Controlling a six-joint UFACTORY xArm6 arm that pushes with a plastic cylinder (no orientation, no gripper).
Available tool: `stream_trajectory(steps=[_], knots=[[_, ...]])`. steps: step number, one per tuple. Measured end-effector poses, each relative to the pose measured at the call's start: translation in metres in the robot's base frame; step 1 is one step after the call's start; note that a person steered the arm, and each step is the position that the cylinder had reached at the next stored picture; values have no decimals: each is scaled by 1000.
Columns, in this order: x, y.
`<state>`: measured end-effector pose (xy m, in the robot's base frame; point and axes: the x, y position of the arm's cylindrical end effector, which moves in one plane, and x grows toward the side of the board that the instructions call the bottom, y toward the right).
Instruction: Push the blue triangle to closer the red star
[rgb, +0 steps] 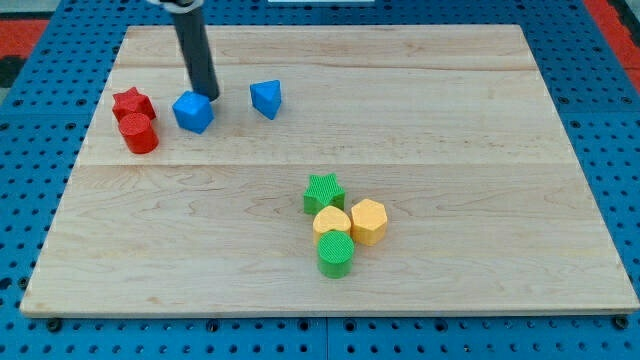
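The blue triangle (266, 98) lies on the wooden board toward the view's upper left. The red star (132, 103) sits at the far left, with a red cylinder (139, 133) touching it just below. A blue cube-like block (193, 111) lies between the star and the triangle. My tip (208, 96) rests at the upper right edge of that blue block, left of the blue triangle and apart from it.
A cluster sits right of centre, lower on the board: a green star (323, 192), a yellow heart-like block (332, 221), a yellow hexagon (368, 220) and a green cylinder (335, 254). The board's edge (330, 312) meets a blue pegboard surround.
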<state>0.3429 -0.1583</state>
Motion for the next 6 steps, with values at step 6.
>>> stream_trajectory(steps=[6], knots=[[1,-19]])
